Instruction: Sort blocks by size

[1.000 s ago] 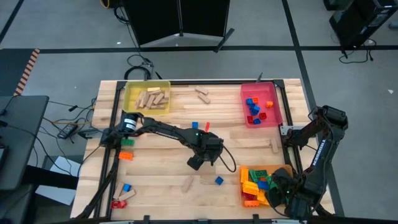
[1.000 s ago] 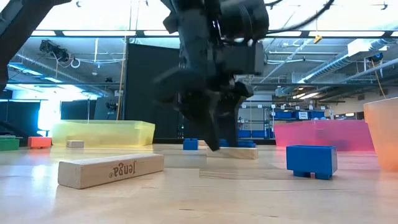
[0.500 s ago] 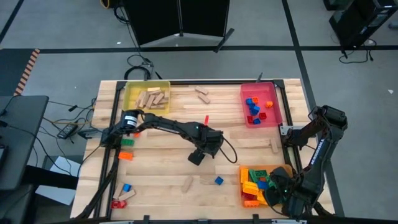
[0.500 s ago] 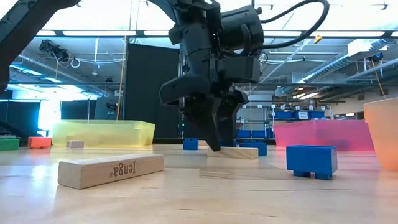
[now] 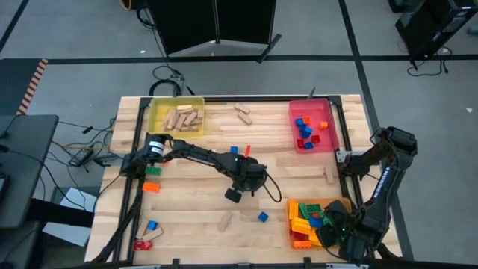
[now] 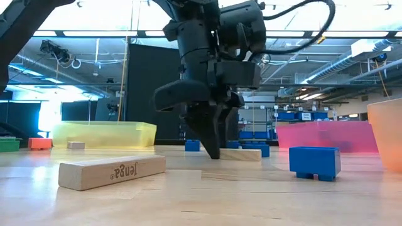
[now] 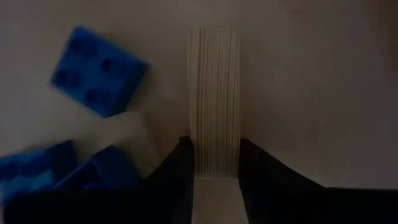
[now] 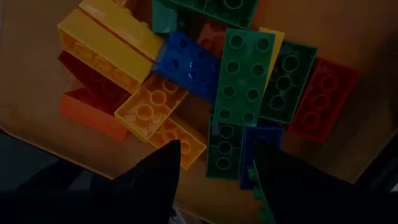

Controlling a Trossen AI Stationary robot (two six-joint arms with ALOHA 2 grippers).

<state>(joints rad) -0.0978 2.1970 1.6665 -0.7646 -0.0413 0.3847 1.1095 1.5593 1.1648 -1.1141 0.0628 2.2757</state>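
The table point(image 5: 187, 213) is carrying scattered blocks. At its middle the left tool point(image 6: 212, 149) is pinching a tan wooden block point(image 7: 214, 102) lying flat on the table. The right tool point(image 8: 214, 163) is hanging with fingers parted and empty over the piled bricks point(image 8: 236, 93) in the orange tray point(image 5: 293, 237).

The left hand point(image 7: 214, 163) has closed on a wooden block point(image 7: 214, 102).

Light: I see bright ceiling strips glaring above the yellow tray point(image 6: 103, 134) | wrist views dim | focus: blue brick point(image 7: 98, 71) slightly blurred
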